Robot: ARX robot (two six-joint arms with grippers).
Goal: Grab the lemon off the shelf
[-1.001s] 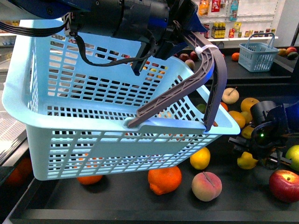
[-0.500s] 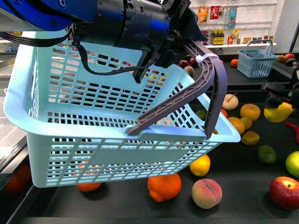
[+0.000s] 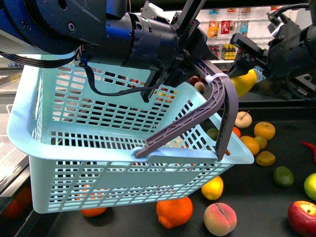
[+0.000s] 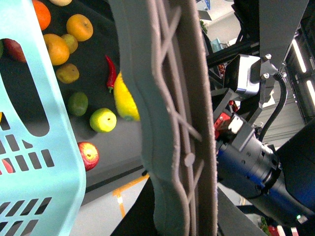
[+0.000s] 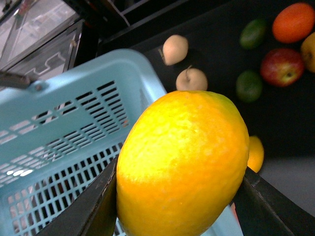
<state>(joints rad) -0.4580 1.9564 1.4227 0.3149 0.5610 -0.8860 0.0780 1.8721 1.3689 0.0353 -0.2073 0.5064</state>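
Observation:
The bright yellow lemon hangs in the air just past the basket's far right corner, high above the black shelf deck. My right gripper is shut on it; in the right wrist view the lemon fills the space between both black fingers of that gripper, over the basket rim. My left gripper is shut on the grey basket handle and holds the light blue basket up, tilted. In the left wrist view the handle blocks most of the scene, with the lemon beside it.
Loose fruit lies on the deck under and right of the basket: an orange, a peach, a red apple, a lime, a yellow citrus and a red chili. White shelves of bottles stand behind.
My right gripper has risen from the deck at the right with the lemon and moved up and leftward toward the basket. The basket has hardly moved.

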